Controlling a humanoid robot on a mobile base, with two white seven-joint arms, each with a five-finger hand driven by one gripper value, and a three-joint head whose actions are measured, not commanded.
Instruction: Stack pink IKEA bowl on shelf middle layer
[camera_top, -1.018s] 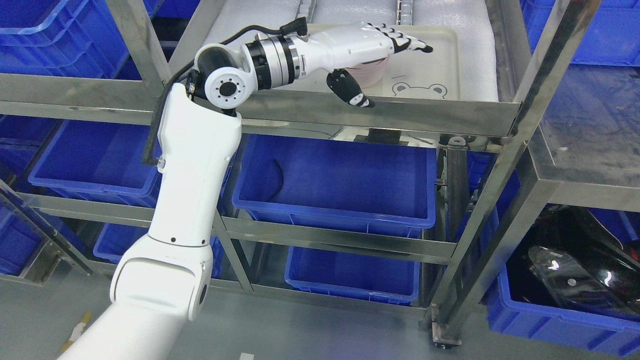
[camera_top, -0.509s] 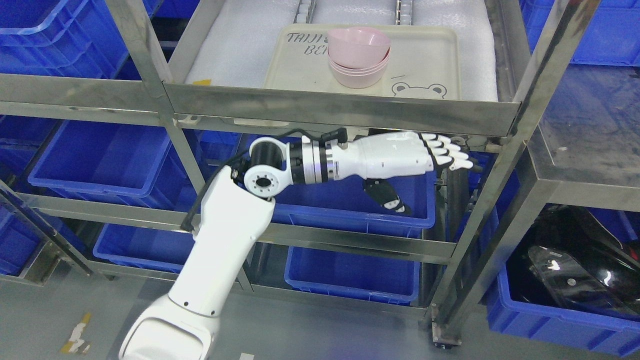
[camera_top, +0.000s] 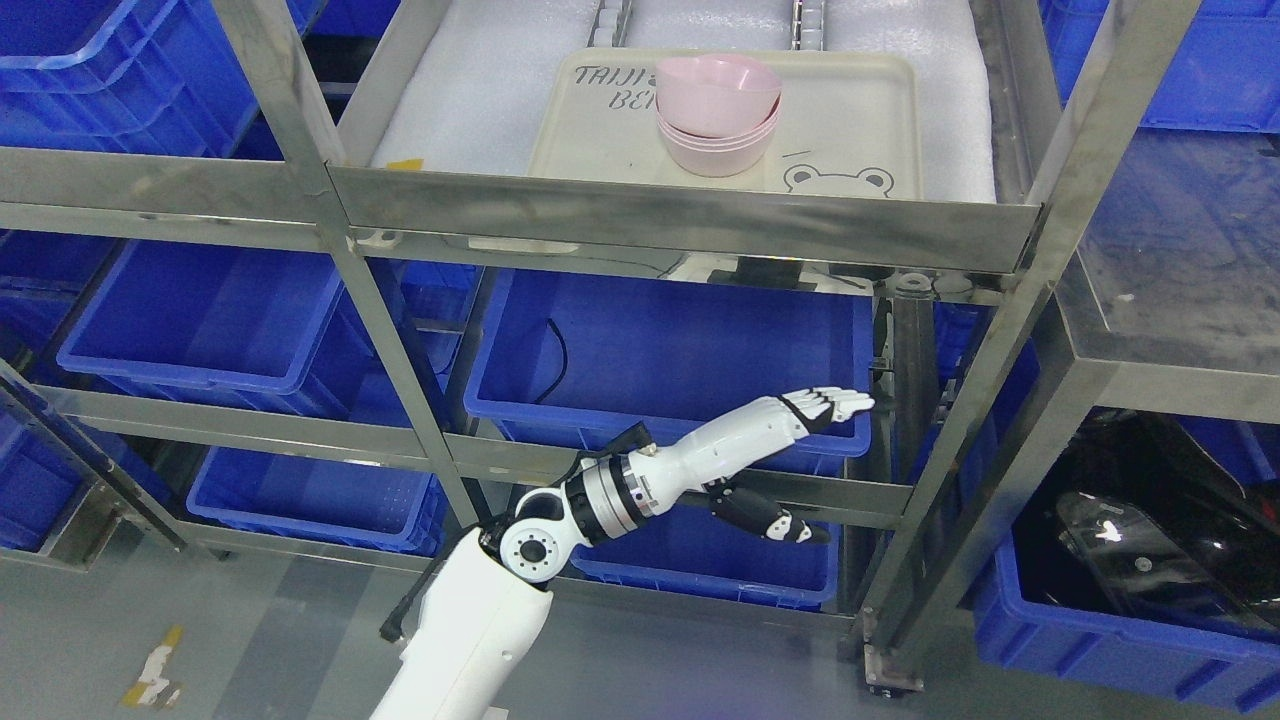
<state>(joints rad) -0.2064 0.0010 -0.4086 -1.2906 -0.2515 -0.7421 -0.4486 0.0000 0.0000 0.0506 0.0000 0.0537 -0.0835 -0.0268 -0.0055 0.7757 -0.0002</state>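
Several pink bowls (camera_top: 718, 115) sit nested in one stack on a cream tray (camera_top: 860, 120) on the steel shelf's upper level. The top bowl lies slightly tilted in the stack. My left hand (camera_top: 815, 455) hangs far below the tray, in front of a blue bin, with its fingers stretched flat, thumb apart, holding nothing. The white left arm rises from the bottom edge. My right arm does not show.
The steel rack (camera_top: 680, 215) has a front lip just before the tray and an upright post (camera_top: 960, 400) at the right. Blue bins (camera_top: 670, 360) fill the lower levels. A black object (camera_top: 1150, 520) lies in a bin at the lower right.
My left hand has drawn away from the bowls on the tray and dropped down past the shelf lip to the lower bins, empty. The stack stays on the tray.
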